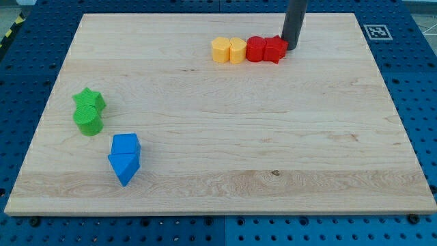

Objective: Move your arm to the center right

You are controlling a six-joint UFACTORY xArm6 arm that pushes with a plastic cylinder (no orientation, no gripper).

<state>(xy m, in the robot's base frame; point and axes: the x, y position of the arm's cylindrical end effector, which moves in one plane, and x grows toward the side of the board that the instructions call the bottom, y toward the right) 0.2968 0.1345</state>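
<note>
**A:** Pale wood, that board (225, 137), and it is sitting on a blue perforated bench (20, 75). Starting at the left edge: what are we seeing?

**B:** Two green pieces are huddling there, about halfway down the left edge. A green star (89, 100) is sitting towards the top, and a green cylinder (88, 120) is touching it just below.

**A:** And moving along?

**B:** Towards the bottom-left corner a blue pair is waiting: a blue block (126, 145) with several flat sides, and a blue triangle (123, 167) pressing against it from below.

**A:** Now the middle of the board?

**B:** Bare wood there. Near the top edge, a row of four is lining up side by side, all touching: a yellow hexagon-like block (220, 50), a yellow cylinder (237, 50), a red cylinder (255, 49), then a red star (275, 50).

**A:** And the arm?

**B:** My tip (293, 48) is standing right at the right-hand end of that row, touching or all but touching the red star. It is a plain dark rod, so there is nothing on it opening or closing, and it is holding nothing.

**A:** So where is it sitting on the board?

**B:** Close to the top edge, right of centre. The middle of the right edge is lying well below and to the right of it. A small printed marker (377, 31) is showing in the top-right corner.
</note>
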